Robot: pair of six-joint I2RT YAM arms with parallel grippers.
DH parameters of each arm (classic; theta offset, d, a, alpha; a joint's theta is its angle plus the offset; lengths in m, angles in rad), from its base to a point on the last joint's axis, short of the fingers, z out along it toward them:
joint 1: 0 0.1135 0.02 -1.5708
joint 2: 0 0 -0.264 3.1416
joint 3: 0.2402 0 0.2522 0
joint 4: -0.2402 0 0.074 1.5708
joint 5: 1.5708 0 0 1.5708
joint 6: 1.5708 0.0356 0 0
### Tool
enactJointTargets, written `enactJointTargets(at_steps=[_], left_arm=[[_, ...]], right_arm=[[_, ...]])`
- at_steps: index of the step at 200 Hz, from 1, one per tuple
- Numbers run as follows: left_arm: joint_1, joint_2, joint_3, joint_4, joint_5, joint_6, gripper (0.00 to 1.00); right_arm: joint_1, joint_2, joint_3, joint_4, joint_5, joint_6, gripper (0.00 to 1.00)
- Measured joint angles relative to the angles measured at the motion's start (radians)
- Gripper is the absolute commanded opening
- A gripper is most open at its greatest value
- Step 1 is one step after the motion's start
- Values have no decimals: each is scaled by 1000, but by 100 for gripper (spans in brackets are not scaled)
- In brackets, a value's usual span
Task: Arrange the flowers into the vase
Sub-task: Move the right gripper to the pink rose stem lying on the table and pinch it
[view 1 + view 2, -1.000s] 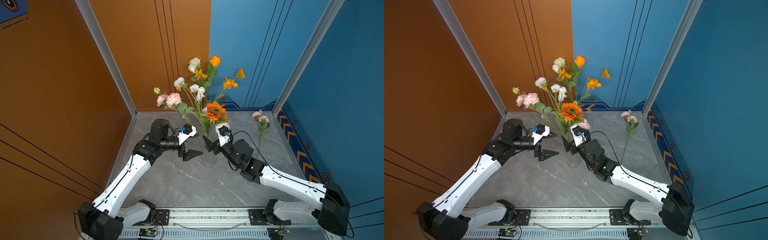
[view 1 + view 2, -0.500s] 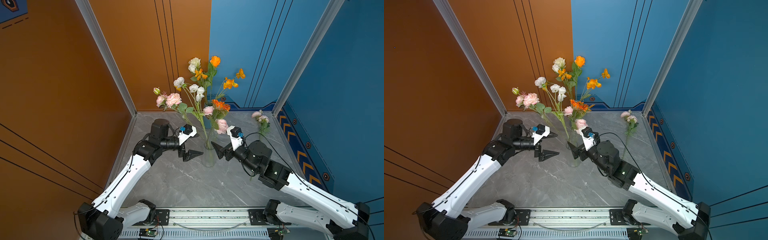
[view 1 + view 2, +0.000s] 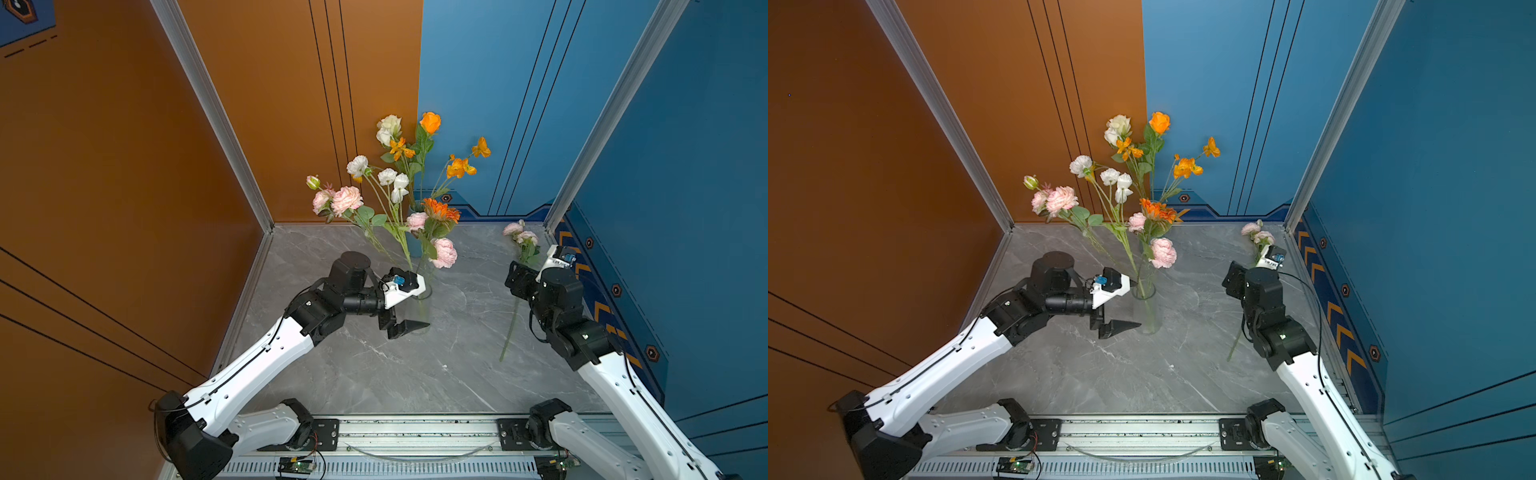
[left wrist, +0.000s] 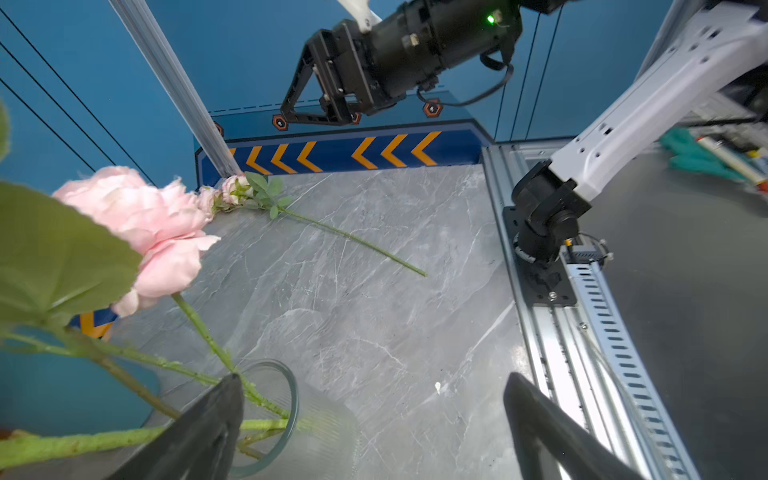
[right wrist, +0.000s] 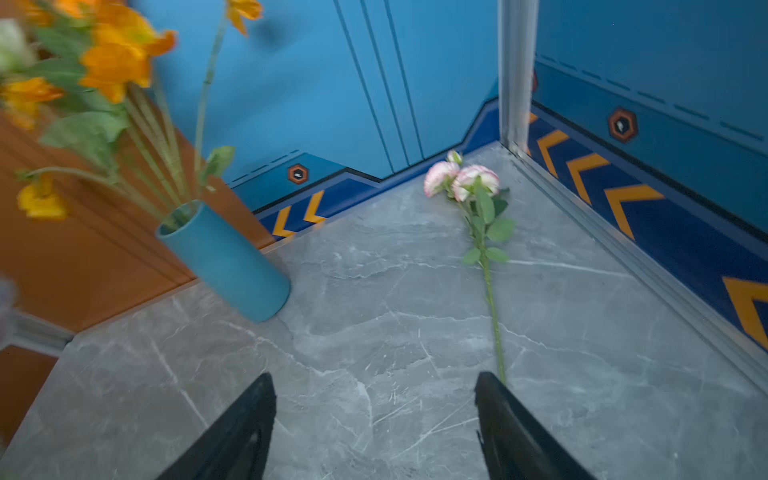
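Right wrist view: grey marbled tabletop (image 5: pixel 374 324), blue walls (image 5: pixel 436 62), probably orange flowers (image 5: pixel 118 54).

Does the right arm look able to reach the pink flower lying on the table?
Probably yes. The right gripper is open close to the pink flower, whose stem end lies beside one finger, and only bare table lies between them.

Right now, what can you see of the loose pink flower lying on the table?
The loose flower lies flat on the grey table, blossoms toward the far right corner: two pale pink blooms, a bud, green leaves, one long thin green stem. The open right claw hangs above it, not touching.
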Motion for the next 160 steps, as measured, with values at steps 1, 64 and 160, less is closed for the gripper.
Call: enactJointTargets(at_steps=[1,64,160], left_arm=[[-6,0,-1,3,-8,0,98],[-219,51,-74,94,-318,68,98],[-237,51,-74,113,-358,98,98]], right_arm=[[-16,16,2,0,-10,-1,70],[-296,635,162,19,-208,-12,53],[-329,1128,586,-47,-180,-140,44]])
